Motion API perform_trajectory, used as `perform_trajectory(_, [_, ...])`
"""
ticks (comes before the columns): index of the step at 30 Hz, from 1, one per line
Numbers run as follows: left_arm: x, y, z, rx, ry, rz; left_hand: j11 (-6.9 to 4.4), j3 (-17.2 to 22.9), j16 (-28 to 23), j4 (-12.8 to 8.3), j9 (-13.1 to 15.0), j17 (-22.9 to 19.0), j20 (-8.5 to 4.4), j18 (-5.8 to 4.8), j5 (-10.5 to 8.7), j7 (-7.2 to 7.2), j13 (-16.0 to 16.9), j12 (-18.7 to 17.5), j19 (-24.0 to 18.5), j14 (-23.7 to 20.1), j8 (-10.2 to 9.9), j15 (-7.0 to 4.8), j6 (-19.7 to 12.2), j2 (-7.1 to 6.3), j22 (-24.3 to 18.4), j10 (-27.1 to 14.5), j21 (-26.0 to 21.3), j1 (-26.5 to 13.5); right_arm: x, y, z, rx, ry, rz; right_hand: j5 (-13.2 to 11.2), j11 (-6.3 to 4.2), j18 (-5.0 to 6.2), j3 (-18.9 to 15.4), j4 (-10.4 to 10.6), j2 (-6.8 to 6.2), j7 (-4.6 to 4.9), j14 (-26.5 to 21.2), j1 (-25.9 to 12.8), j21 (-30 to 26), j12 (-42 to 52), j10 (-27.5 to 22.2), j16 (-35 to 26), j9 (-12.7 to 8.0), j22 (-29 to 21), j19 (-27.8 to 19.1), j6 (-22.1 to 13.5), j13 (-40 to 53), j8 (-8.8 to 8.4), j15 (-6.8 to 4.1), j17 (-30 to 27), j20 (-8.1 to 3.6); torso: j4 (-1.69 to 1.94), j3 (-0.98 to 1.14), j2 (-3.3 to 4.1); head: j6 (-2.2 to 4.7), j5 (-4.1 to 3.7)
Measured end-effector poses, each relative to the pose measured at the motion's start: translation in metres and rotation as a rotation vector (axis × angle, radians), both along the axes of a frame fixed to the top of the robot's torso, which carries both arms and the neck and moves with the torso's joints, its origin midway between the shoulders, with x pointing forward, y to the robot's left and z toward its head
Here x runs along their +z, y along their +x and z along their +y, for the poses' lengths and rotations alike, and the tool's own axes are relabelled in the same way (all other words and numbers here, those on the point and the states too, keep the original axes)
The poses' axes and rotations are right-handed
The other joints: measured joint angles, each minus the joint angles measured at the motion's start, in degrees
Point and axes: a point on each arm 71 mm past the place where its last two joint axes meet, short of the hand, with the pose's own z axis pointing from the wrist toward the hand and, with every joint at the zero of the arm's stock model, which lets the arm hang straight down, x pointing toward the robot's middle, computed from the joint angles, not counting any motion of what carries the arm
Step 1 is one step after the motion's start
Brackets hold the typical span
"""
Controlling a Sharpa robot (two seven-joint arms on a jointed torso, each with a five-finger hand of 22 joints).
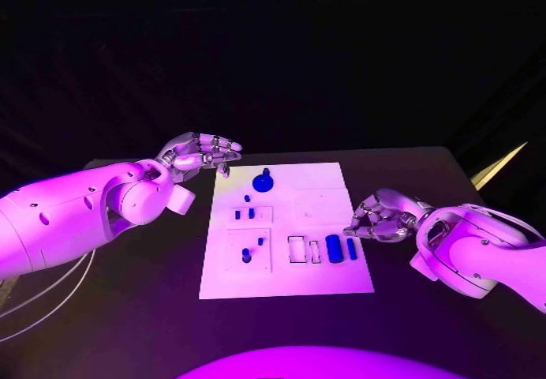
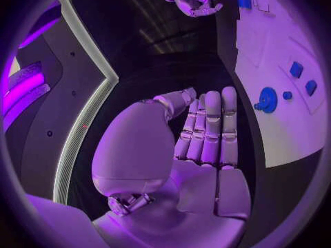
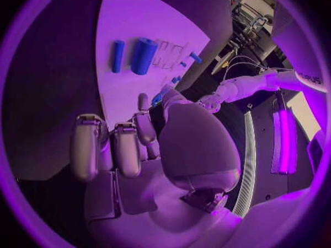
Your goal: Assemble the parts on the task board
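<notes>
**Both hands empty at the board's edges**

Head view. The white board (image 1: 287, 230) lies in the middle of the black table (image 1: 136, 300). The left hand (image 1: 200, 152) hovers at the board's far left corner, fingers loosely curled and slightly apart, holding nothing; its fingertips do not touch the board. The right hand (image 1: 383, 218) sits just beside the board's right edge, fingers curled inward on nothing. On the board, a round blue part (image 1: 263, 182) lies near the far edge, close to the left hand. Two small blue parts (image 1: 244, 213) stand in an oblong recess at the board's left. Two short blue pegs stand in the lower left recess. A thick blue cylinder (image 1: 334, 247) and a thin blue bar (image 1: 352, 249) lie side by side near the right edge, just beside the right hand.

Left wrist view. The left hand (image 2: 207, 132) shows its fingers straight, side by side and close together, with the thumb set apart; nothing lies between them. The round blue part (image 2: 267, 100) rests on the board (image 2: 289, 132) beyond the fingertips, apart from them. The right hand (image 2: 196, 1) appears far off, curled.

Right wrist view. The right hand (image 3: 127, 143) has its fingers bent toward the palm, and the grasp is empty. The thick blue cylinder (image 3: 144, 55) and thin blue bar (image 3: 118, 55) lie on the board (image 3: 131, 16) ahead of the fingers, not touching them.
</notes>
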Motion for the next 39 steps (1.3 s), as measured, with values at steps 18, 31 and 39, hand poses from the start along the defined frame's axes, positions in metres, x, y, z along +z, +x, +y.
perform_trajectory(18, [-0.001, -0.001, 0.002, 0.007, -0.015, 0.015, 0.00, 0.0, 0.0, 0.0, 0.0, 0.0, 0.00, 0.00, 0.00, 0.09, 0.0, 0.4, 0.0, 0.0, 0.0, 0.00, -0.1, 0.00, 0.0, 0.0, 0.0, 0.0, -0.024, -0.006, 0.019, 0.012, -0.071, -0.004, 0.8, -0.87, -0.48, -3.8, 0.2, 1.30, -0.40, 0.0, -3.7, 1.9, 0.1, 6.7, 0.7, 0.4, 0.0, 0.0, -2.7, 0.0, 0.90, 0.00, 0.0, 0.00, -0.18, -0.14, -0.16, -0.37, 0.02])
perform_trajectory(31, [-0.001, -0.002, 0.003, 0.007, -0.014, 0.016, 0.00, 0.0, 0.0, 0.0, 0.0, 0.0, 0.00, 0.00, 0.00, 0.09, 0.0, 0.4, 0.0, 0.0, 0.0, 0.00, -0.1, 0.00, 0.0, 0.0, 0.0, 0.0, -0.040, -0.007, 0.028, 0.039, -0.137, 0.012, 2.6, -0.89, -0.49, -6.5, 0.2, 1.29, -0.35, 0.0, -3.7, 1.9, 0.1, 7.3, 0.9, 0.7, 0.0, 0.0, -3.5, 0.0, 1.56, 0.00, 0.0, 0.00, -0.26, -0.07, -0.15, -1.03, 0.37])
perform_trajectory(39, [-0.001, -0.002, 0.004, 0.009, -0.013, 0.016, 0.00, 0.0, 0.0, 0.0, 0.0, 0.0, 0.00, 0.00, 0.00, 0.09, 0.0, 0.4, 0.0, 0.0, 0.0, 0.00, -0.1, 0.00, 0.0, 0.0, 0.0, 0.0, -0.045, -0.006, 0.032, 0.038, -0.181, 0.012, 1.5, -0.91, -0.49, -8.7, 0.6, 1.21, -0.37, 0.0, -5.3, 2.5, 0.1, 7.3, 1.1, 0.9, 0.0, 0.0, -3.9, 0.0, 1.58, 0.00, 0.0, 0.00, -0.24, -0.10, -0.18, -1.08, 0.48])
